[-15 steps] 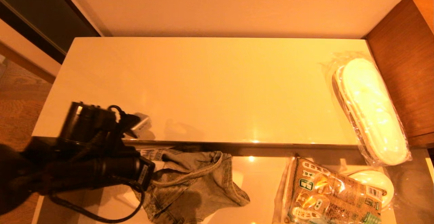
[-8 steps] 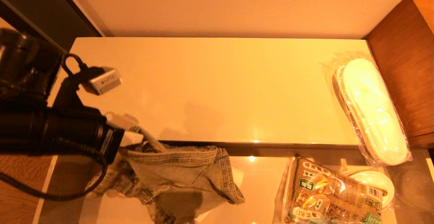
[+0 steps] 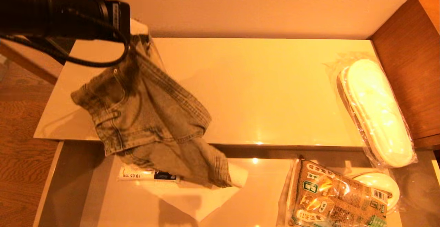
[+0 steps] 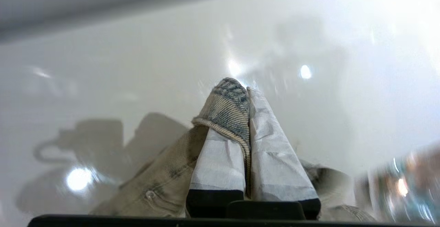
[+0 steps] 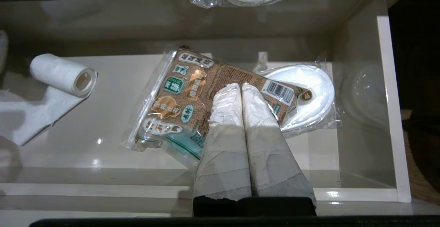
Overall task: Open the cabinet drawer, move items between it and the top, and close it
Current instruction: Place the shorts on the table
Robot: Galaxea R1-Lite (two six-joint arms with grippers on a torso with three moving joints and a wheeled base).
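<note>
Denim, faded grey-green garment point(image 3: 147, 124), hangs over the glossy beige top's point(image 3: 261, 89) left front edge; wrapped white slippers point(image 3: 376, 112) overhang the right.
Left wrist: left gripper point(image 4: 245, 93) pinches its hem.
Right wrist: right gripper point(image 5: 241, 88) clenched, empty, above the open drawer point(image 5: 386, 117).

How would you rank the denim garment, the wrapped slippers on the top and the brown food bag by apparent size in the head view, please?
1. Denim garment, though it hangs nearer the camera.
2. Wrapped slippers and brown food bag look alike; the bag is cut off.

The left arm point(image 3: 62, 10) holds a denim garment point(image 3: 147, 124) hanging over the cabinet top point(image 3: 257, 89); wrapped slippers point(image 3: 374, 113) lie far right.
</note>
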